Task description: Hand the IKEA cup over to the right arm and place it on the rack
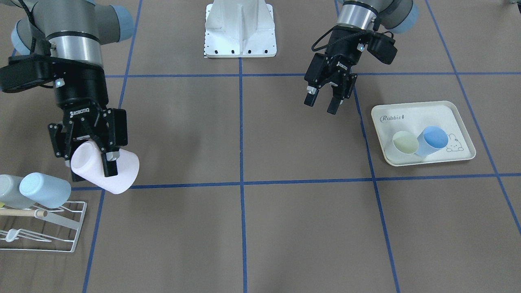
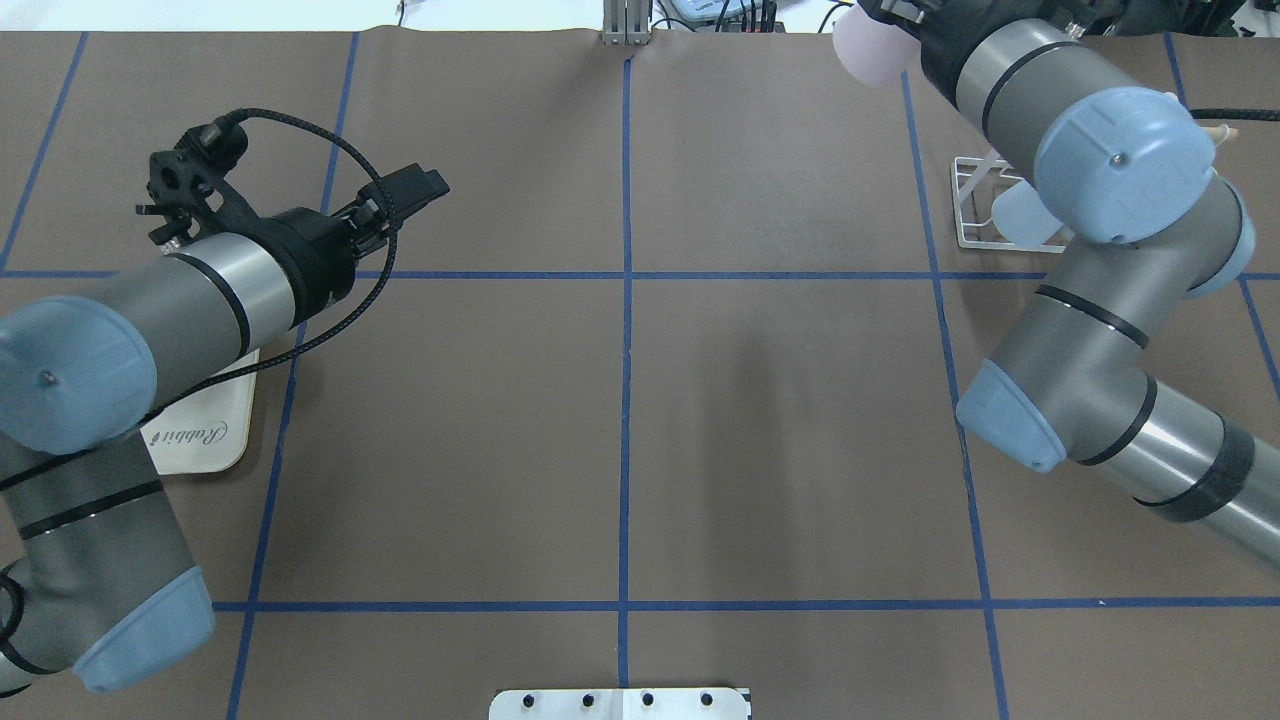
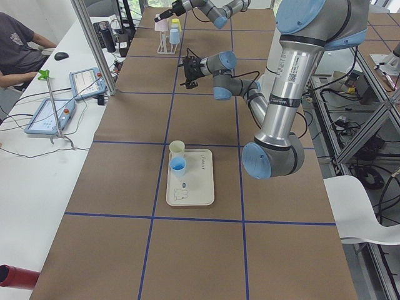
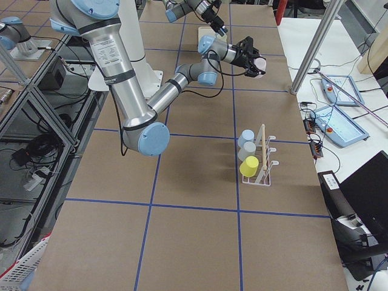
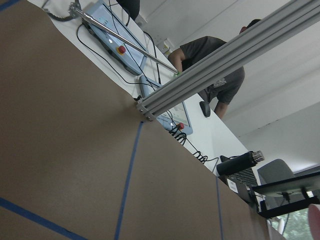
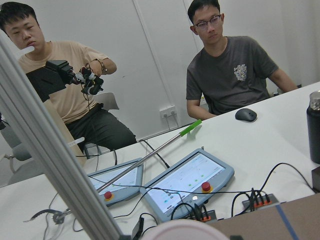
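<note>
The right claw is pinching the pink cup, with one black finger on the outside of the cup and the rest of the claw behind it. The cup is tipped on its side and is held up in the air over the brown counter. It is not on the rack yet. Seen from the front, the white wire rack sits at the near left corner of the counter, with a pale wooden rod through it. A light blue cup and a grey cup sit slanted on its prongs, side by side. From the right end of the counter you can see a yellow cup on the rack too. The left claw is spread apart and holds nothing (it hangs over the counter on the far right side, near the tray). The cream tray has a little rabbit drawn on it. On the tray stand a cream cup and a blue cup, open ends up, right beside each other. The tray and the rack are well apart, at opposite ends of the counter
</note>
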Motion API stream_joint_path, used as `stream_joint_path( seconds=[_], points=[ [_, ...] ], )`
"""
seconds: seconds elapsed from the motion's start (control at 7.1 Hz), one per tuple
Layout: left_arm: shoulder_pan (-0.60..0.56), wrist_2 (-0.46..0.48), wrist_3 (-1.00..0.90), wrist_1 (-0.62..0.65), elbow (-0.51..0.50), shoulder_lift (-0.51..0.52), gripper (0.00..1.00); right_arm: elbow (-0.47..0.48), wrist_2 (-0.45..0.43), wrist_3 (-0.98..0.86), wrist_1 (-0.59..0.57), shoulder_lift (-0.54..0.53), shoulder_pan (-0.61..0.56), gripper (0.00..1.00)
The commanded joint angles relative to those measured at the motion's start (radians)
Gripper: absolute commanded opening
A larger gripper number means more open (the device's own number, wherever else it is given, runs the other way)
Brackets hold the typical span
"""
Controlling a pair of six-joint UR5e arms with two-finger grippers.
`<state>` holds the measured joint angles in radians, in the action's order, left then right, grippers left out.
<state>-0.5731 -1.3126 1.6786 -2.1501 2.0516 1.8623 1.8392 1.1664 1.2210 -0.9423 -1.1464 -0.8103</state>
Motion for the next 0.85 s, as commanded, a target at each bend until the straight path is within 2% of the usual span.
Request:
stream_joint_path(
  seconds=[0.0,0.28,0.42,0.56,0.7],
  points=[
    [-0.040,-0.094,-0.007,0.189,0.053,-0.002,1.00,-0.018,-0.005,-0.189,-0.032,-0.038,-0.088,0.00],
    [-0.066,-0.155,-0.094,0.397,0.128,0.004,1.00,-0.116,0.013,-0.300,-0.021,-0.053,-0.180,0.00],
    [-0.067,-0.157,-0.094,0.438,0.143,0.014,1.00,-0.162,0.039,-0.313,-0.015,-0.055,-0.214,0.00],
    [-0.065,-0.157,-0.094,0.438,0.145,0.015,1.00,-0.240,0.091,-0.314,0.096,-0.058,-0.251,0.00],
    [-0.065,-0.157,-0.094,0.438,0.145,0.018,1.00,-0.361,0.152,-0.368,0.287,-0.082,-0.283,0.00]
  ],
)
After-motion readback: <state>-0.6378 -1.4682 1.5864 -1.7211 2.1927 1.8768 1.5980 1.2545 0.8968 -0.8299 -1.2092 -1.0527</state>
